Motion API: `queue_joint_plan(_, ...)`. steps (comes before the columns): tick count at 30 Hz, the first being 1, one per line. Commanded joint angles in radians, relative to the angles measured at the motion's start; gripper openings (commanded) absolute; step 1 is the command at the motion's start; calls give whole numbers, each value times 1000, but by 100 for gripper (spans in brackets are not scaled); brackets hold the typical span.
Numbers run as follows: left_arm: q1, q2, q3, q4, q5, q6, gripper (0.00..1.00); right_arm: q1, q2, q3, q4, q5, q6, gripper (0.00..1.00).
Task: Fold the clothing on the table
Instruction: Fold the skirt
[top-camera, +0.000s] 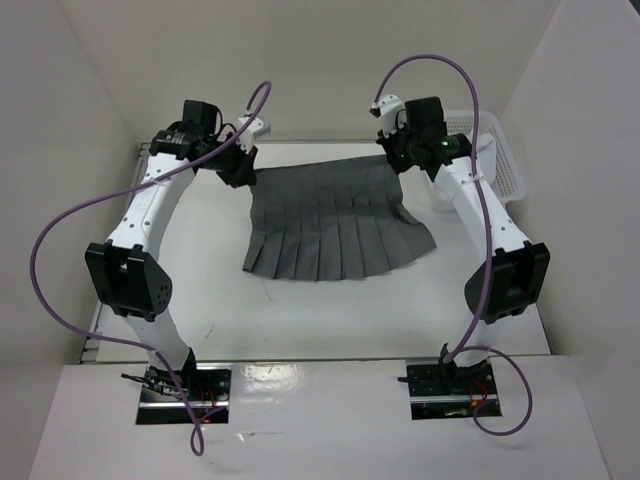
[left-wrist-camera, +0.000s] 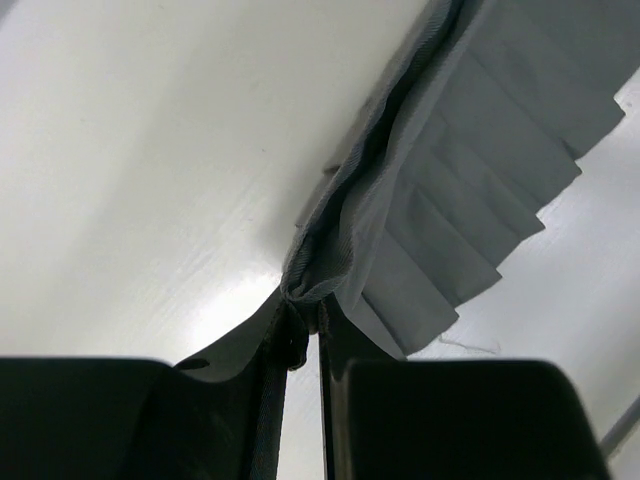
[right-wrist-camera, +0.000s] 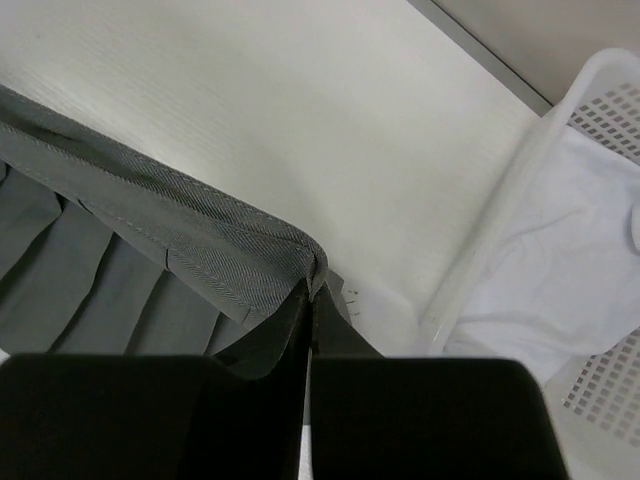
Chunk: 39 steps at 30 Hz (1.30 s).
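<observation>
White counter (top-camera: 210, 260), white walls all round, and the dark grey pleated skirt (top-camera: 330, 220) hangs between the grippers above the far middle, waistband away from us, hem fanned nearer. Left gripper (left-wrist-camera: 303, 325) has its jaws nipped almost closed on one waistband corner. The right gripper (right-wrist-camera: 312, 295) is pinched tight on the other, just beside the lattice basket (right-wrist-camera: 520, 200) with its white cloth (right-wrist-camera: 590, 250). Looks light and limp to me, pleats ready to splay. That stitched waistband is the firmest bit, so the corners seem the sensible hold.
</observation>
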<state>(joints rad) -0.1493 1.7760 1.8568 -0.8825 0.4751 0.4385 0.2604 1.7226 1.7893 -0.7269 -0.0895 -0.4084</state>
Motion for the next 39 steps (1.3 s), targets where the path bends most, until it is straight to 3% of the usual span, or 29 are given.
queue_joint_plan(1,-10,-41,-74,-30,-7,14,5,-1,-92,-68,43,71,-44,0)
queue_joint_plan(7,-49,-187,-416,-6,-59,46,5,-1,-305,-353,20,91,-136,0)
queue_joint_plan(11,-49,-245,-549,4,-69,55,7,-1,-380,-488,-87,70,-184,0)
queue_joint_plan(18,-58,-259,-631,-6,-112,77,22,65,-411,-558,-327,-88,-282,2)
queue_joint_plan(19,-58,-259,-631,-6,-112,77,25,79,-396,-567,-351,-88,-293,14)
queue_joint_plan(20,-58,-259,-631,-16,-112,77,37,104,-368,-567,-400,-105,-293,20)
queue_joint_plan(22,-58,-259,-631,-27,-112,77,50,126,-313,-567,-455,-134,-305,36)
queue_joint_plan(23,-58,-259,-631,-27,-112,77,66,126,-292,-567,-514,-151,-305,44)
queue_joint_plan(25,-67,-279,-631,-27,-122,77,78,126,-252,-567,-572,-211,-343,68)
queue_joint_plan(26,-67,-297,-631,-27,-137,68,85,126,-224,-567,-572,-211,-330,74)
queue_joint_plan(31,-67,-369,-622,-16,-202,36,100,157,-192,-536,-572,-228,-306,88)
queue_joint_plan(36,-4,-429,-631,54,-188,-49,100,186,-158,-377,-505,-355,-169,94)
queue_joint_plan(39,23,-420,-685,94,-178,-107,100,243,-149,-389,-415,-325,-42,99)
